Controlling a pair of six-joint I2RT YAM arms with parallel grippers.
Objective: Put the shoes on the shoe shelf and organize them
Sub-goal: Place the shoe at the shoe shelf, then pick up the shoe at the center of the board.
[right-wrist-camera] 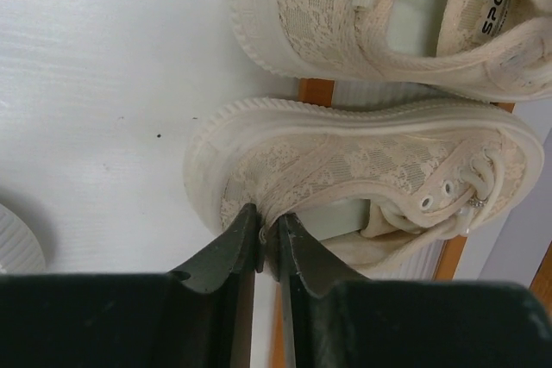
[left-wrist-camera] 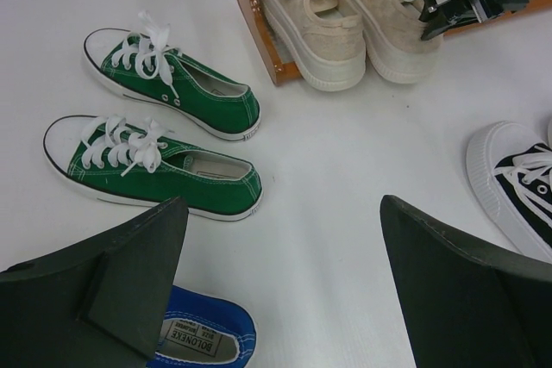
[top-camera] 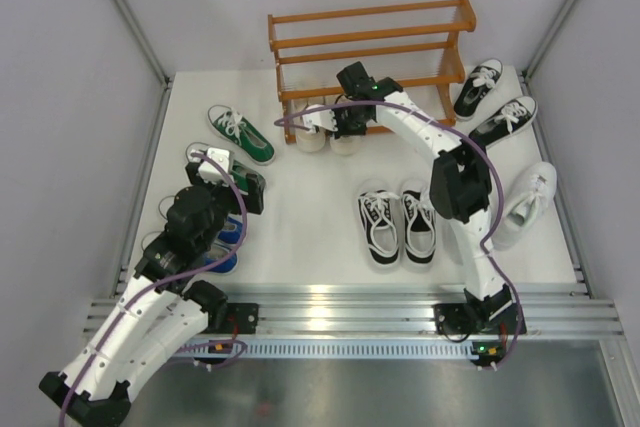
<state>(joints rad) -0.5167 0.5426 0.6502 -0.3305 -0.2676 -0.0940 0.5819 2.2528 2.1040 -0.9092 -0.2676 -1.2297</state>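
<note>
The lace-textured beige shoe [right-wrist-camera: 362,170], ribbed along its rubber sole, sits at the foot of the orange wooden-bar shelf [top-camera: 370,32], its heel pinched between the right fingers [right-wrist-camera: 233,243]. The left fingers [left-wrist-camera: 129,273], dark wedges, spread wide and empty above the white desk [top-camera: 320,177].

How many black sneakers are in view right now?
4. Mid-table, side by side: centre-left black sneaker and centre-right black sneaker. Right of the shoe shelf: rear black sneaker and front black sneaker. Others may be hidden.
</note>
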